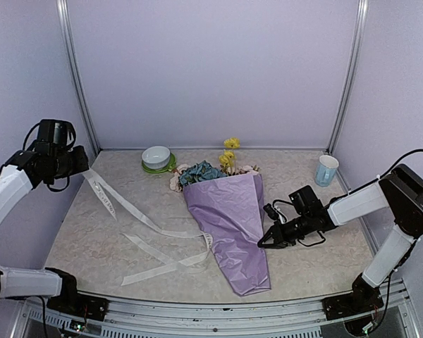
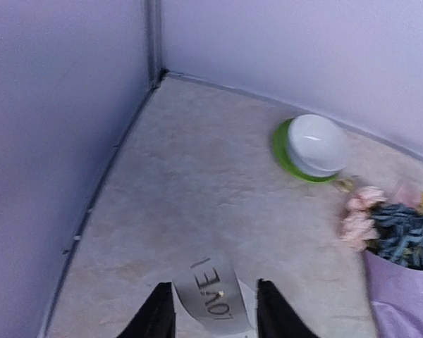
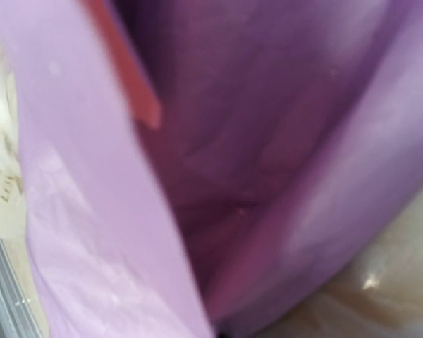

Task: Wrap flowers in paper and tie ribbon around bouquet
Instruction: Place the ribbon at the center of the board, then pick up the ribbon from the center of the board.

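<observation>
Left wrist: ribbon [image 2: 213, 299] between fingers of parted left claw [image 2: 215, 284]; bouquet [image 2: 403, 285] near bowl [image 2: 316, 144]

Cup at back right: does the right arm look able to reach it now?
Probably yes: the cup stands alone, bare table between it and the right gripper, whose tip is beside the bouquet.

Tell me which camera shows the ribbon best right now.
Top external. It shows the whole ribbon, running from the left gripper to the bouquet, with loose tails in front. Left wrist shows only a short lettered piece between the fingers. Right wrist is filled with blurred purple paper.
</observation>
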You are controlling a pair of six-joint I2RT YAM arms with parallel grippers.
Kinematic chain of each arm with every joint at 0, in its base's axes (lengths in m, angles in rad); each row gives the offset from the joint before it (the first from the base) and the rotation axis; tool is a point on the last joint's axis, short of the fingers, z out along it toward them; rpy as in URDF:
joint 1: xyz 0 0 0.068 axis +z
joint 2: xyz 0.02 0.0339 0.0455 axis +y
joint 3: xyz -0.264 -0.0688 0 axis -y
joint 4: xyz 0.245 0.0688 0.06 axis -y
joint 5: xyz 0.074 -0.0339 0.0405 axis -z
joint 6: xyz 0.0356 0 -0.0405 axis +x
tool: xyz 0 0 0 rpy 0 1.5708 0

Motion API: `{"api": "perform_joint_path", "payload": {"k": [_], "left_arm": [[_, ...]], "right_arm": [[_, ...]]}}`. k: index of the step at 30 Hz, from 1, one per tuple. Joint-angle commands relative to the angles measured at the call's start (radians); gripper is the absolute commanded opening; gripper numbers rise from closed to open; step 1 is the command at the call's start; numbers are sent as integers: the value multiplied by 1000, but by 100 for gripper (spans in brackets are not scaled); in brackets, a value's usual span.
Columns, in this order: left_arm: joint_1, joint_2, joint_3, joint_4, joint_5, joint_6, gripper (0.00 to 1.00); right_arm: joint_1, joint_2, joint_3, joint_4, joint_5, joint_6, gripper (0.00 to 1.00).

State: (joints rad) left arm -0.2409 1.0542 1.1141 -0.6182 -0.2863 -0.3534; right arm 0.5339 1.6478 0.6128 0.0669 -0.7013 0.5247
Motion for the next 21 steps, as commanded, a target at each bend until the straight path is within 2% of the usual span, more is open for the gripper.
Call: {"api": "perform_joint_path", "payload": {"k": [1, 3, 5, 8, 10, 12, 13, 16, 19, 21], "left_arm": [[130, 9, -61, -5, -123, -19, 73], [83, 31, -47, -7, -101, 20, 81], [-73, 41, -55, 44, -24, 93, 79], [-286, 60, -97, 121, 231, 188, 70], [-361, 93, -119, 130, 410, 216, 65], [-456, 117, -175, 177, 580, 261, 67], [-538, 132, -208, 196, 604, 296, 70], [-783, 192, -245, 247, 509, 393, 78], [-864, 323, -216, 345, 543, 422, 74], [-900, 433, -146, 305, 508, 464, 72]], "right_arm": [[8, -16, 19, -7, 14, -16, 0], [8, -16, 17, -6, 14, -17, 0], [8, -13, 16, -3, 13, -14, 0], [8, -9, 20, -5, 10, -14, 0], [8, -10, 21, -6, 10, -14, 0], [8, -11, 21, -6, 11, -14, 0], [8, -10, 21, -8, 10, -17, 0], [8, -6, 20, -11, 12, -21, 0], [8, 6, 21, -8, 9, -22, 0], [8, 8, 21, -8, 9, -22, 0]]}}
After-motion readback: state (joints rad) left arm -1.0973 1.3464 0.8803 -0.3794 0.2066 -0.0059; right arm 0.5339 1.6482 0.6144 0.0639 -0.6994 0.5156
